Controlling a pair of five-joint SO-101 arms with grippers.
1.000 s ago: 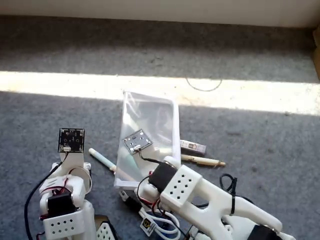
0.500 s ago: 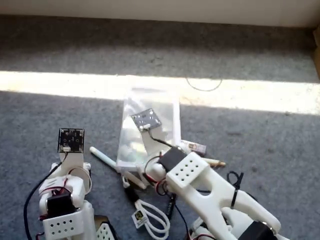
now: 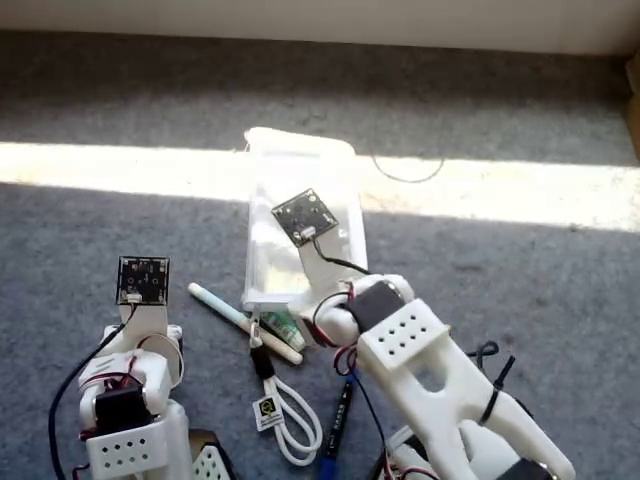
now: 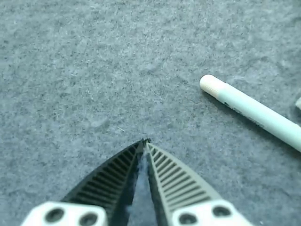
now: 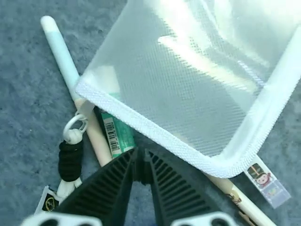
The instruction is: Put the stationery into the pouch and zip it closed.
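Your right claw [image 5: 141, 155], closed and empty, sits at the mesh pouch [image 5: 188, 84], which looks light, limp and slippery, so pinch its stiffer bound edge [image 5: 141, 127]; your left claw [image 4: 143, 142] is also closed and empty.

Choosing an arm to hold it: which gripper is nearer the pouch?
Right. The right gripper sits at an edge of the pouch; the left gripper is off to its side, over carpet.

Pouch [image 5: 188, 84]: we see translucent white in a fine mesh weave, with solid white edging.
Pen [image 4: 254, 113]: we see a pale mint barrel and a cream tip.
Green stick [image 5: 116, 134]: green, with a white barcode patch.
Cord [image 5: 70, 160]: white, with a black sleeve.
Left claw [image 4: 143, 141], right claw [image 5: 141, 155]: black and ribbed.
Bench [image 3: 520, 270]: we find it speckled grey.
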